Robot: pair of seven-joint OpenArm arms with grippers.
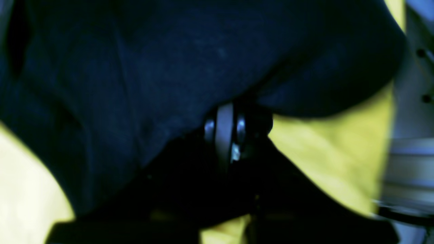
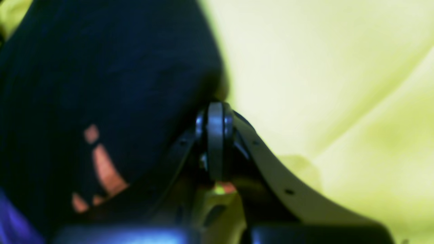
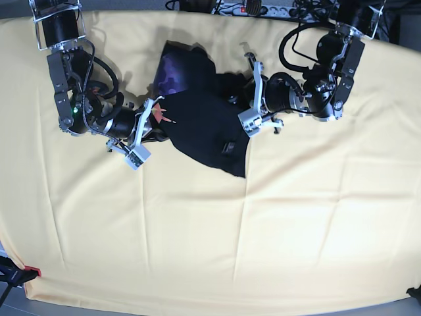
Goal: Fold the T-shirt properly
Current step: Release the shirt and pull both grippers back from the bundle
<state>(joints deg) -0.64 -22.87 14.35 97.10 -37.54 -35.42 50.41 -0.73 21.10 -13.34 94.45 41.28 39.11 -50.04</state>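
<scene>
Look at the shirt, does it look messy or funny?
Yes. The T-shirt is bunched up crookedly in the air above the yellow cloth, not flat. A purple printed part sticks up at the far end. The left gripper and right gripper each pinch a side.

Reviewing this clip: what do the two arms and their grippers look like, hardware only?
Both arms are mostly black, with silver-grey metal joint housings and loose black cables looping alongside, clearest on the left arm. The left gripper and right gripper have dark fingers with small screw holes on dark mounts, plus a white block at each wrist.
</scene>
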